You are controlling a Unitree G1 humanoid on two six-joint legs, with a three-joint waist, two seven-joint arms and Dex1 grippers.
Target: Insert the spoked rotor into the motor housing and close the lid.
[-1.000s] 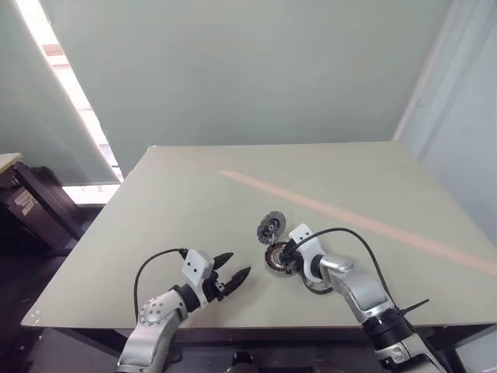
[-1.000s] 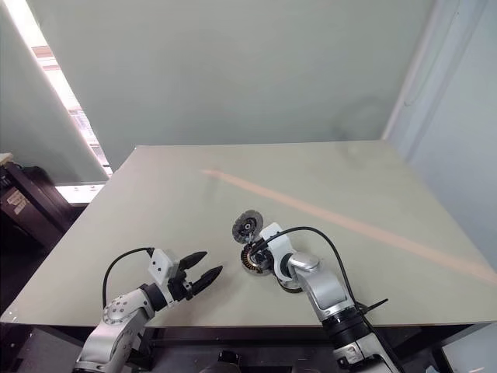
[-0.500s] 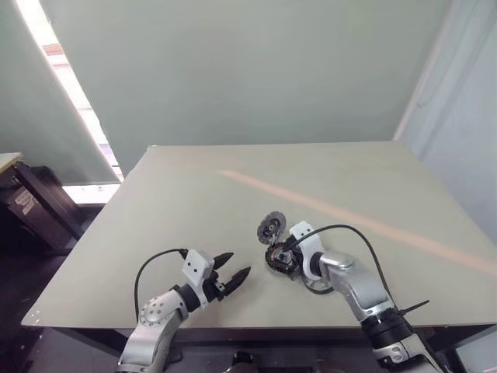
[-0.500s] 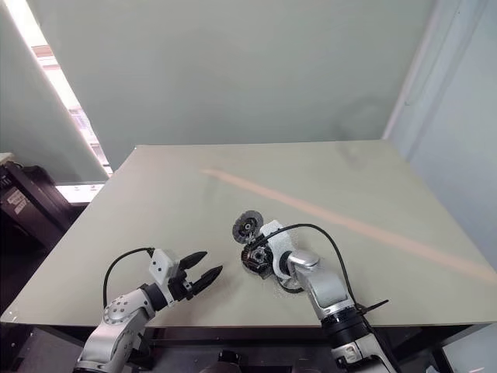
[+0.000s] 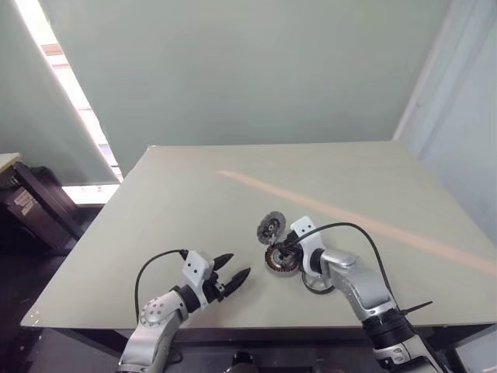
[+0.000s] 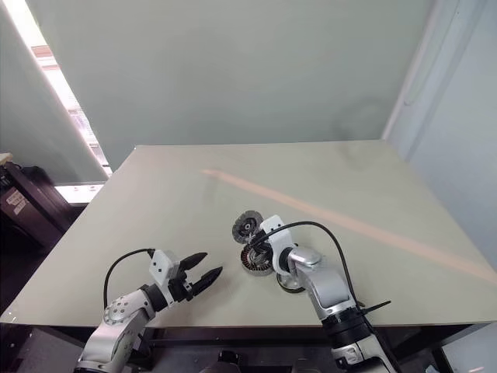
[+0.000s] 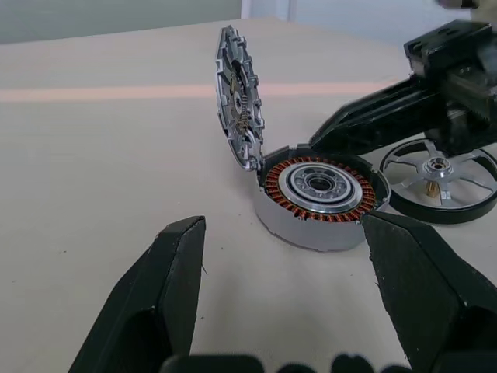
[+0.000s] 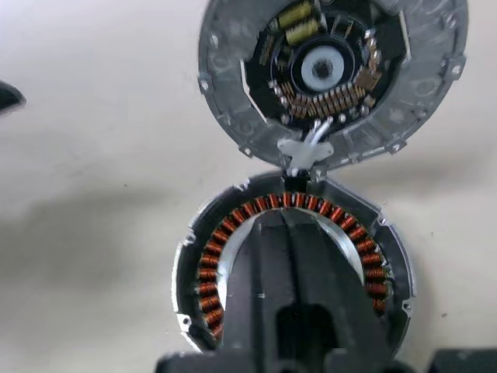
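Meanwhile, the motor housing (image 7: 320,199) sat open on the table (image 5: 194,202), its copper windings exposed and the lid (image 7: 239,108) standing upright on its hinge at the far edge. The right gripper (image 8: 289,233), fingers pressed together, poised over the housing's centre. The spoked rotor (image 7: 439,177) lay flat just beside the housing. The left gripper (image 5: 234,270) hovered nearby, jaws wide and empty.

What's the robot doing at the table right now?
It is putting a small motor together. The motor housing sits on the table with its lid hinged up and open. The right gripper, jaws shut, is over the housing's centre. The spoked rotor lies beside the housing, not yet inserted. The left gripper waits open nearby.
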